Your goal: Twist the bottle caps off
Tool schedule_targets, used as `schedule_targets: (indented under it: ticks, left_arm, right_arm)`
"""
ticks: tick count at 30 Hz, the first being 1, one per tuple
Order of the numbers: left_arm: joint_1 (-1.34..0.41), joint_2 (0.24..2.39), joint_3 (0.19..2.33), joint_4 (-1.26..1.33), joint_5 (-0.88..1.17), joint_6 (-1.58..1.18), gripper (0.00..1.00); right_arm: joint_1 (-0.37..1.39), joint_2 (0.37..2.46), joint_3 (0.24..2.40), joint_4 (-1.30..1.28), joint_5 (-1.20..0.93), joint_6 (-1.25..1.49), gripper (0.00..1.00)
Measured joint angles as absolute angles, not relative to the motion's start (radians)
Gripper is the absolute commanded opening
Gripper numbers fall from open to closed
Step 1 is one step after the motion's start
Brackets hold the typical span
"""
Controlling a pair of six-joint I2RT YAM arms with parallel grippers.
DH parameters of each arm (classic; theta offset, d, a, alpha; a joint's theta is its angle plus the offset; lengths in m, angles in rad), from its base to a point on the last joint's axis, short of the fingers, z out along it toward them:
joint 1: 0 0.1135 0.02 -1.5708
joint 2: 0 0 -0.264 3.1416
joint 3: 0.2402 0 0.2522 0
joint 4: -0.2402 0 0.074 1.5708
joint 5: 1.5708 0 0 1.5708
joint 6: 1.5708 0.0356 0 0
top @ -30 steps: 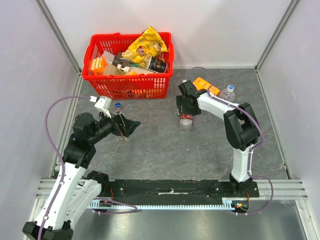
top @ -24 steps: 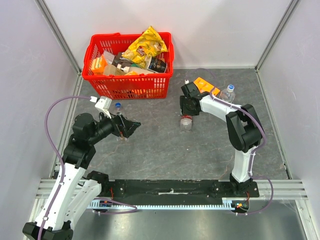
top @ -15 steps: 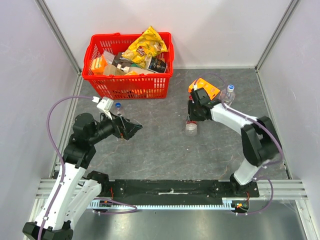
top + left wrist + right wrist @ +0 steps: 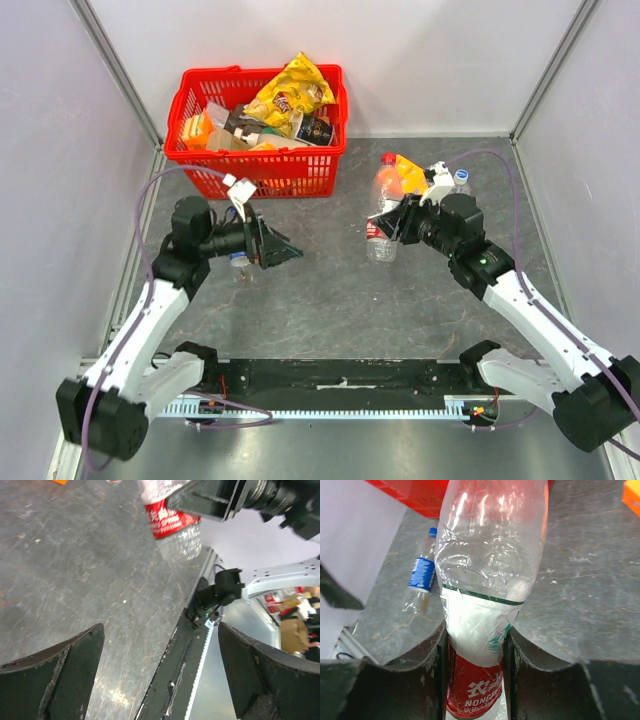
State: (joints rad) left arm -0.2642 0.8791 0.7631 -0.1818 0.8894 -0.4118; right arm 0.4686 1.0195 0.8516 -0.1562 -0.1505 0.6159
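My right gripper (image 4: 398,220) is shut on the red-labelled bottle (image 4: 382,205), which it holds upright with the red cap (image 4: 388,158) on top. In the right wrist view its fingers (image 4: 437,655) press both sides of the bottle's label (image 4: 480,645). The blue-labelled bottle (image 4: 422,575) lies on the table with its blue cap (image 4: 433,530) on. In the top view my left arm mostly hides it. My left gripper (image 4: 278,250) is open and empty, pointing toward the held bottle (image 4: 175,525). A third clear bottle (image 4: 459,179) stands behind my right arm.
A red basket (image 4: 255,165) full of snack packs stands at the back left. An orange box (image 4: 410,170) lies just behind the held bottle. The black base rail (image 4: 340,375) runs along the near edge. Walls close in on three sides.
My right gripper closed on the red-labelled bottle, which lay on the table, and raised it upright while the arm swung out to the right. My left arm moved right, toward the middle.
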Motion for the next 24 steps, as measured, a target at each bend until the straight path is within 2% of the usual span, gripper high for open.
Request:
schedule_targets:
  ticks: [5, 11, 16, 19, 24]
  left_arm:
    - [-0.265, 1.077, 0.862, -0.039, 1.050, -0.492, 0.98]
    - [-0.343, 1.237, 1.065, 0.062, 1.079, -0.524, 0.98]
    - [-0.384, 1.294, 1.123, 0.038, 1.053, -0.498, 0.98]
    - [-0.378, 1.311, 1.130, -0.042, 1.014, -0.441, 0.98]
    - [-0.375, 1.311, 1.127, -0.133, 0.969, -0.367, 0.98]
  right_arm:
    - [0.469, 1.024, 0.776, 0.001, -0.234, 0.691, 0.35]
    - [0.469, 1.138, 0.786, 0.209, -0.301, 0.799, 0.37]
    - [0.469, 1.225, 0.816, 0.336, -0.353, 0.851, 0.39]
    - [0.471, 1.232, 0.822, 0.397, -0.377, 0.869, 0.43]
    - [0.472, 1.232, 0.825, 0.476, -0.392, 0.895, 0.43]
